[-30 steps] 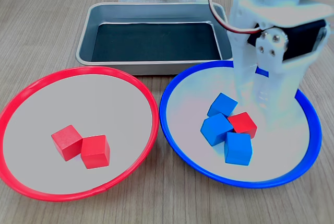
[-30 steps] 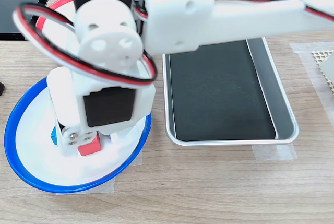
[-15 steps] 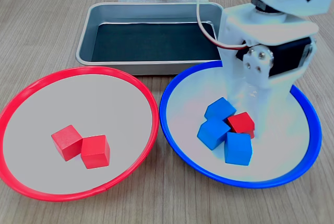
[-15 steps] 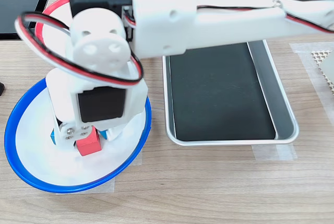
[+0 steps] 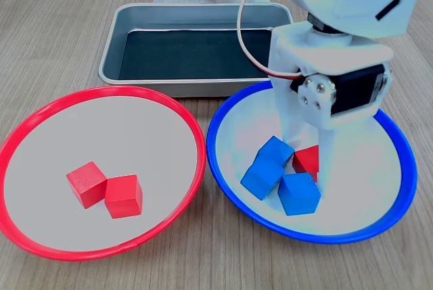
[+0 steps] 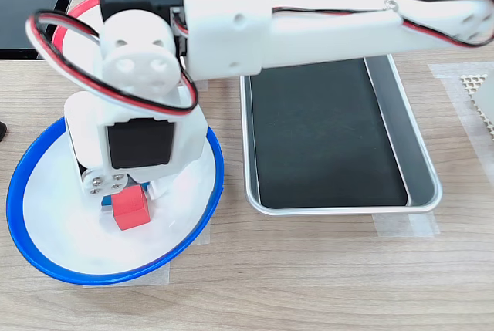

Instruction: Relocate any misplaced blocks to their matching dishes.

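Red cube (image 5: 308, 161) in the blue-rimmed dish (image 5: 230, 188) is your misplaced one, and over the last second the end effector (image 5: 306, 168) has dropped onto it. A second ago it stood above and right of the cluster; now, in the first exterior view, the white fingers (image 5: 291, 138) straddle the cube at frame centre-right.

Side effect: the three blue cubes (image 5: 267, 167) got shoved. They've slid toward the first exterior view's lower left and re-stacked loosely, one (image 5: 298, 194) now sitting just in front of the red cube.

Grip state: fingers look closed down around the red cube, but I can't tell whether the pads actually pinch it or just flank it. In the second exterior view the cube (image 6: 130, 209) shows below the servo housing, looking tilted, which reads to me as partly lifted or wedged.

Red-rimmed dish (image 5: 196, 134) at lower left holds two red cubes (image 5: 105, 189), undisturbed. Grey metal tray (image 5: 111, 46) at top is empty and not involved.

Judgement: you're at the grasp step. Check the pinch before lifting; the neighbouring blue cube touches the red one and could drag along.
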Tool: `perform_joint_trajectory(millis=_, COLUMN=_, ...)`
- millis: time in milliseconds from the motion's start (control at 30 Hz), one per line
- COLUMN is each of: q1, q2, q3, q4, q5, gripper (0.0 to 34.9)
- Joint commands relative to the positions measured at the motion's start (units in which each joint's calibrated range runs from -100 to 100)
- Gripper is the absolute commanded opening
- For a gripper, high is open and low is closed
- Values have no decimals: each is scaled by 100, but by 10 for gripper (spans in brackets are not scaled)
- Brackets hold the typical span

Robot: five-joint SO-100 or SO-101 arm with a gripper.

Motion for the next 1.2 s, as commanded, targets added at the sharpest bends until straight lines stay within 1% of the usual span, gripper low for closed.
perform_joint_trajectory(millis=0, q1=-42, q2=-19, q3=-225, q4=-57, q5=34, gripper=141)
perform_joint_trajectory(millis=100, q1=-51, q2=-10, q3=-206, q4=-74, q5=63, gripper=129)
perform_joint_trajectory(millis=567, q1=-146, q2=15, q3=-143, q4=-214, q5=103, gripper=122)
perform_joint_trajectory(millis=667, q1=-155, q2=15, q3=-124, q4=-214, q5=142, gripper=105)
perform_joint_trajectory(millis=733, q1=-164, q2=24, q3=-124, q4=-222, q5=190, gripper=72)
perform_joint_trajectory(millis=767, q1=-174, q2=24, q3=-115, q4=-239, q5=230, gripper=32)
perform_joint_trajectory(millis=800, q1=-174, q2=15, q3=-106, q4=-239, q5=249, gripper=4)
perform_joint_trajectory(millis=1033, q1=-193, q2=-164, q3=-170, q4=-74, q5=225, gripper=4)
perform_joint_trajectory(millis=1167, q1=-98, q2=-462, q3=-334, q4=50, q5=254, gripper=4)
